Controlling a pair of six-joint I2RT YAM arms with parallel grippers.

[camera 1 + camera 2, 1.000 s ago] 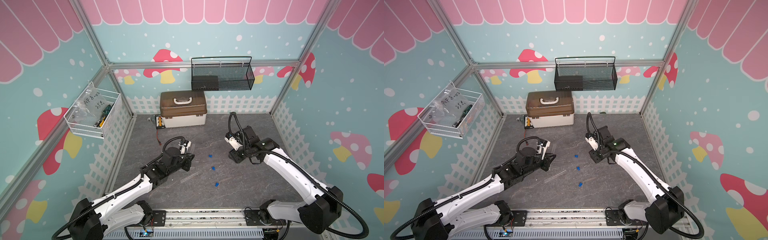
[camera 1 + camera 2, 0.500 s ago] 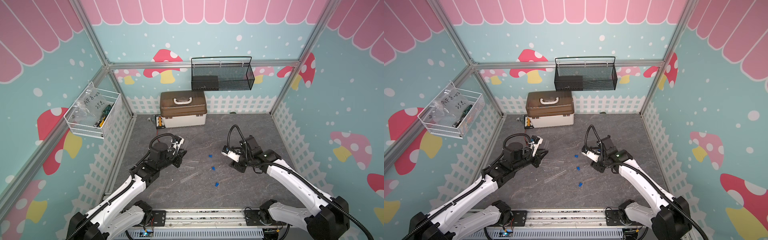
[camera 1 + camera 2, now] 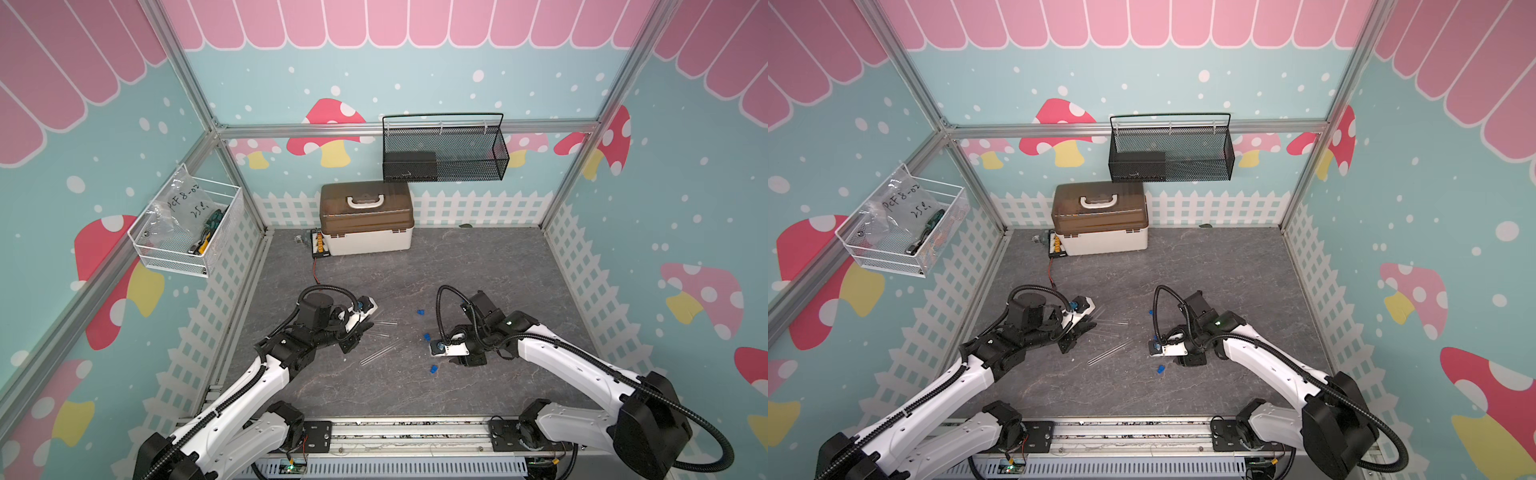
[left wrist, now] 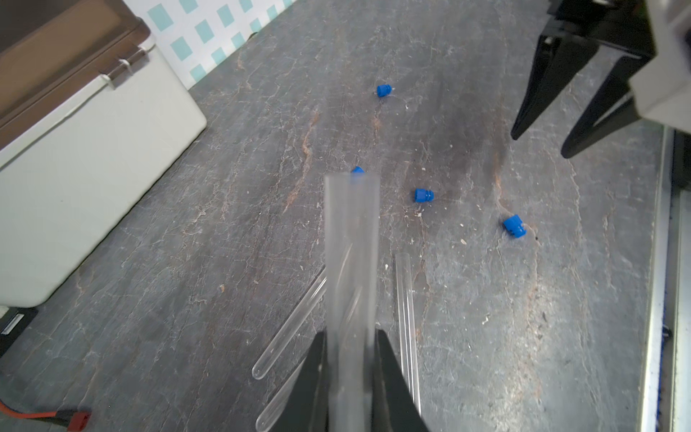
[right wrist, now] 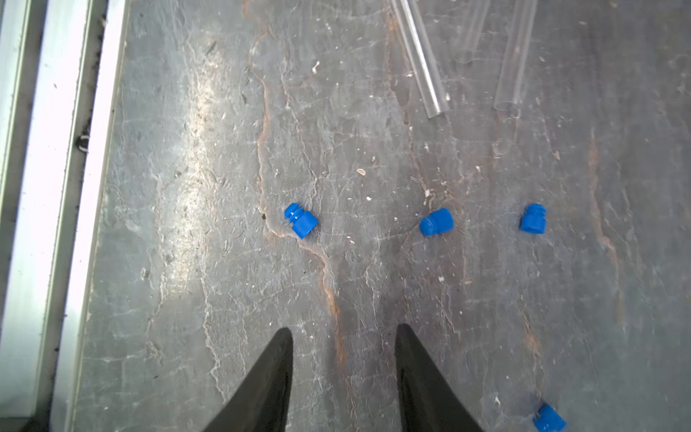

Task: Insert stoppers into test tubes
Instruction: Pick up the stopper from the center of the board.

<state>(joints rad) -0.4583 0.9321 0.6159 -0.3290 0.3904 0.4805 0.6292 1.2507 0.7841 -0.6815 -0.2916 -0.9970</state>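
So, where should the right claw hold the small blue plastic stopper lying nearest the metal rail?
Probably its wider cap end, from above, the right claw straddling the small blue plastic stopper: it lies on its side, leaving the narrower finned plug end free.

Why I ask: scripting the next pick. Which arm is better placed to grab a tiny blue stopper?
Right: the right gripper hangs open, empty, near the blue stoppers; the left gripper grips a slender clear tube.

Mushroom-print walls (image 3: 415, 83), grey slate floor (image 3: 478, 266)
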